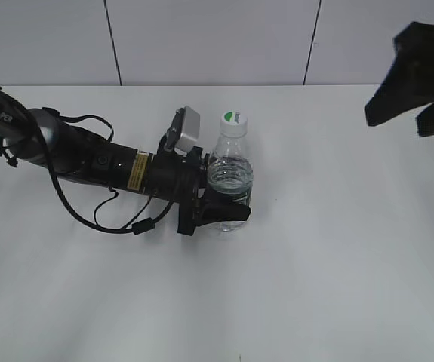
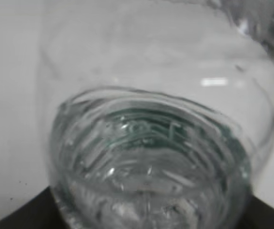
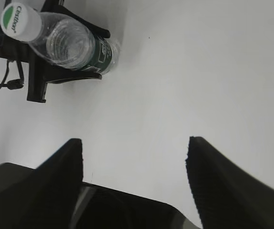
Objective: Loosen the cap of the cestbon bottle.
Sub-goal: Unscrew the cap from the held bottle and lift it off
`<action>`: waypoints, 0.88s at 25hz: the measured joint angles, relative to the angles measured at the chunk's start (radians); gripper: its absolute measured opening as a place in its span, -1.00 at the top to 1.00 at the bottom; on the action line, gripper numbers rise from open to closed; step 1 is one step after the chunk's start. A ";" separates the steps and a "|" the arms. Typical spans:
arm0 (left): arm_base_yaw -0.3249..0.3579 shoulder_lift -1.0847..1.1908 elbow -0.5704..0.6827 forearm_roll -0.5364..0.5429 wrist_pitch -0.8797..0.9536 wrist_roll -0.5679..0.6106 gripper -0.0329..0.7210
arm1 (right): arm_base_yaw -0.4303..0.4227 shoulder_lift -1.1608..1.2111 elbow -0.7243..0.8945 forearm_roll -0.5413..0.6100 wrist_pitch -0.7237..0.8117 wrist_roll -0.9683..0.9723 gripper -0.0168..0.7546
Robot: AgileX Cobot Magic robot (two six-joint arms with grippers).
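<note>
Exterior view: cestbon bottle (image 1: pixel 230 181) upright mid-bench (image 1: pixel 337 264), cap (image 1: pixel 233 123) on top. Left gripper (image 1: pixel 228 213) reaches from left, fingers clamped round bottle's lower body. Right gripper (image 1: pixel 428 98) hangs far right, well apart from bottle.

Left wrist view: bottle (image 2: pixel 151 157) fills frame, pressed close; fingers barely visible.

Right wrist view: right gripper (image 3: pixel 134 157) fingers spread, nothing between; bottle (image 3: pixel 75 47) and cap (image 3: pixel 20 21) far left.

Step judged: bottle braced, cap untouched. Next: right arm travels left, centres over cap, closes, twists.
</note>
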 joint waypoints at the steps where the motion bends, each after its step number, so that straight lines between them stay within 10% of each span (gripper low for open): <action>1: 0.000 0.000 0.000 0.000 0.000 0.000 -0.19 | 0.018 0.046 -0.046 -0.023 0.026 0.023 -0.39; 22: -0.003 -0.001 0.000 -0.015 0.014 0.000 -0.19 | 0.191 0.587 -0.714 -0.106 0.176 0.275 -0.26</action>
